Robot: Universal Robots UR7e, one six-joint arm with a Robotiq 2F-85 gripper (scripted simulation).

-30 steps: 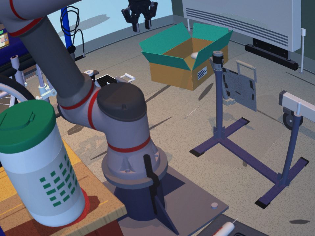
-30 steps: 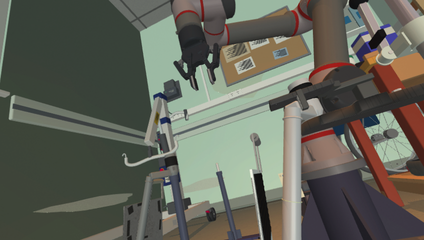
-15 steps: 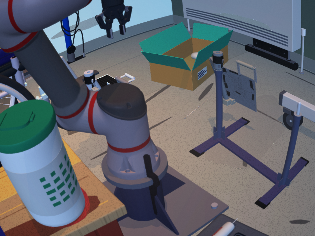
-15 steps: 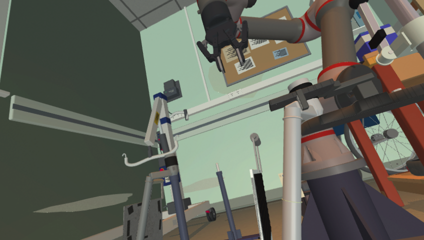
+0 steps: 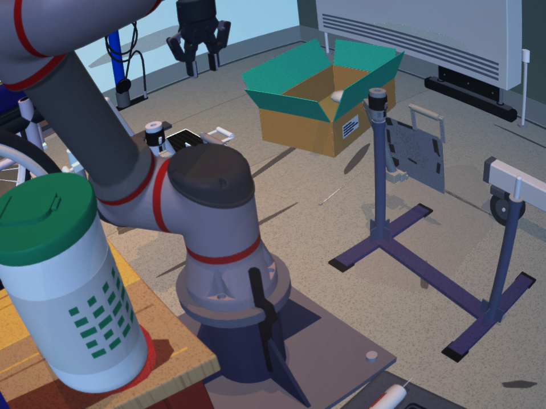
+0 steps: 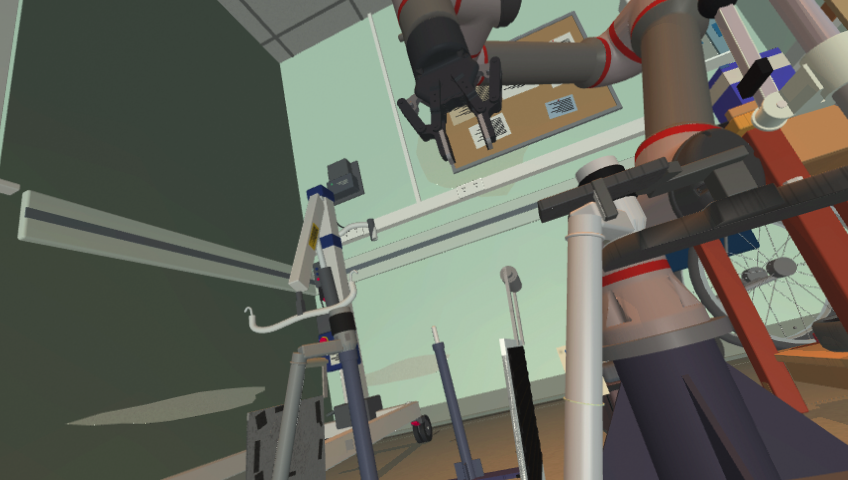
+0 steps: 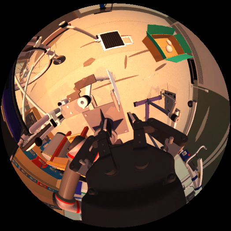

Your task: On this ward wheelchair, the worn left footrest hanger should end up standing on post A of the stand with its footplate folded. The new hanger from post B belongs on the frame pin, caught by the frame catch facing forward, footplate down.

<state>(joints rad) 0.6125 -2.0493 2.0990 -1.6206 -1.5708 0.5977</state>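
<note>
On the wheelchair frame at the left, the worn hanger (image 5: 155,134) sits on the frame pin with its dark ribbed footplate (image 5: 184,139) folded upright. High above it my gripper (image 5: 202,66) hangs in the air, open and holding nothing. To the right stands the blue stand (image 5: 423,269). Its far post carries the new hanger (image 5: 378,102), whose grey footplate (image 5: 414,152) hangs folded upright beside the post, while the near post (image 5: 511,229) is bare with a thin pin on top.
An open cardboard box (image 5: 324,103) with green flaps sits on the floor between the wheelchair and the stand. A green-lidded wipe canister (image 5: 61,282) stands on the wooden table beside my base. A radiator (image 5: 418,39) lines the far wall.
</note>
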